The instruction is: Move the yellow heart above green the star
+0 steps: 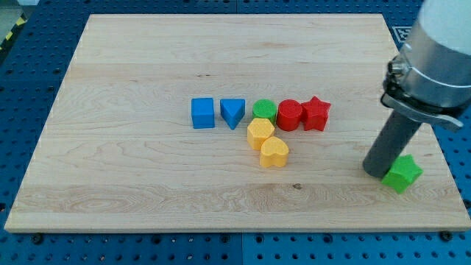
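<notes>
The yellow heart [274, 152] lies near the board's middle, just below and right of a yellow hexagon [260, 133]. The green star [402, 173] lies near the board's right edge, low in the view. My tip [376, 172] rests on the board right against the star's left side. The heart is well to the left of the star and slightly higher in the view.
A row sits above the heart: blue cube [203, 113], blue triangle [232, 112], green cylinder [265, 111], red cylinder [289, 115], red star [316, 113]. The wooden board [147, 66] is ringed by a blue perforated table. The arm's grey body fills the upper right.
</notes>
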Robot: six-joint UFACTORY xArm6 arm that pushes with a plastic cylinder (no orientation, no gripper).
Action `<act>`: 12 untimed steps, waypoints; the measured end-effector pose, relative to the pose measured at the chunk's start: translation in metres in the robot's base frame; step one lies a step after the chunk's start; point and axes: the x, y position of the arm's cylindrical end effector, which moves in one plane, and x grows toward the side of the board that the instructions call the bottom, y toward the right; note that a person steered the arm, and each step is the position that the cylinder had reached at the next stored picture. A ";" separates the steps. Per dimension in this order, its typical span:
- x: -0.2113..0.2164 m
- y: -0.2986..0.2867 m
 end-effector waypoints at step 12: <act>0.000 -0.182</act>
